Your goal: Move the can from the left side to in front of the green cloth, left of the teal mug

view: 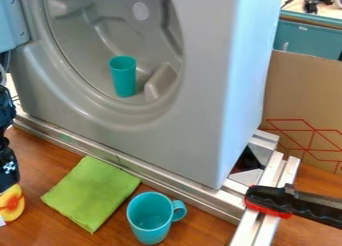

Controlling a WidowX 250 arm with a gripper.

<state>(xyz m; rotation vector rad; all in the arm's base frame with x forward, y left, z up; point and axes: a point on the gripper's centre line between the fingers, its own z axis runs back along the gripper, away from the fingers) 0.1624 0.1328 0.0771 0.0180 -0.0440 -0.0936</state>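
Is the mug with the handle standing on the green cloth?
No, the mug stands on the wooden table, beside the green cloth.

This looks like a robotics lab or workshop: the grey washer shell (200, 107) stands on bare metal rails (127, 165), with a black-and-red clamp (304, 202) at its lower right, cardboard (300, 100) to its right and loose cables (310, 2) beyond, upper right.
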